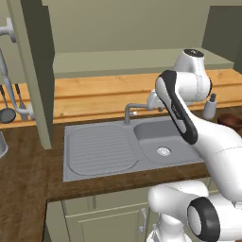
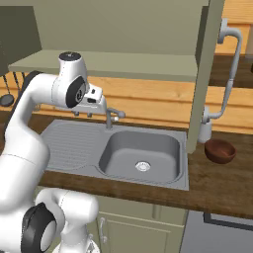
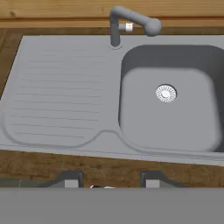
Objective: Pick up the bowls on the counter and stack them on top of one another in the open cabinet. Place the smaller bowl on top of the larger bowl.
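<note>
- Claw [image 3: 111,180] first: in the hand view we saw its two dark finger tips [image 3: 70,178] standing well apart with nothing between them, so it was spread wide and carrying nothing.
- It hung above the front edge of the sink [image 3: 65,87], camera looking down at the ribbed drainboard on one side and the basin on the other.
- Bowl count: we could make out one for sure, the smaller bowl [image 2: 220,150], dark reddish-brown and upright on the counter [image 2: 217,183], off to the right of the sink, just beside a pale soap bottle [image 2: 204,130].
- In the left base view a dark brown shape [image 1: 231,119] sat at the right edge, partly hidden behind the arm; we couldn't tell which bowl it was.
- One faucet [image 2: 112,116], one basin with one drain [image 2: 143,166], one drainboard.
- One open door of the cabinet [image 2: 202,79] hung edge-on to the right of the sink, with a grey curved bar handle [image 2: 230,74] on it.
- A couple of dark utensils [image 1: 8,106] hung on the wall at far left.
- Arm pose: it rose from the base, bent at the elbow and reached forward over the sink, wrist [image 2: 73,89] up high near the faucet and the hand turned downward.
</note>
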Robot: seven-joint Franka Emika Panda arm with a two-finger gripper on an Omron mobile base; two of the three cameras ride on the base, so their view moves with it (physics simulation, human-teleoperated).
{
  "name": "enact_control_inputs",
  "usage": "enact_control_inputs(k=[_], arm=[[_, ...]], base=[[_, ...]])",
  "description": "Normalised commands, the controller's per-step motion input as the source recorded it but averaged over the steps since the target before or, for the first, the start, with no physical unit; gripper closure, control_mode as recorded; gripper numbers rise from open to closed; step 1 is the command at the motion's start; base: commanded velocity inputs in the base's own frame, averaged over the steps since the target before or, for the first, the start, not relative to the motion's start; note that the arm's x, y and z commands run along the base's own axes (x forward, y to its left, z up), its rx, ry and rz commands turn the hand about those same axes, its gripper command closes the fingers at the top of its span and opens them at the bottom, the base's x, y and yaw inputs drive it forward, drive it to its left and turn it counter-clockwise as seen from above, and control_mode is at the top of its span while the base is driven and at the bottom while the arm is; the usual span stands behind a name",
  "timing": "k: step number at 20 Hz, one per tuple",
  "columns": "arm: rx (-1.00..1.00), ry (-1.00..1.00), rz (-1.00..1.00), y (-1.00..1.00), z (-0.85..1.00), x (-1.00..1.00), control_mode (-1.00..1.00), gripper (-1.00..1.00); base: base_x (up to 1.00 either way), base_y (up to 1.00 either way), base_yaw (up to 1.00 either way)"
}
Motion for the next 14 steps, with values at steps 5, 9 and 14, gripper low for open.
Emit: enact_control_inputs(k=[5,9,14], arm=[[0.0,-0.01,0.0,-0.12,0.0,-0.12,-1.0,-1.0],[0.0,0.0,-0.05,-0.52,0.0,-0.2,-1.0,-1.0],[0.0,0.0,-0.03,-0.3,0.0,-0.09,-1.0,-1.0]], base=[[0.0,0.0,0.0],[0.0,0.0,0.0],[0.0,0.0,0.0]])
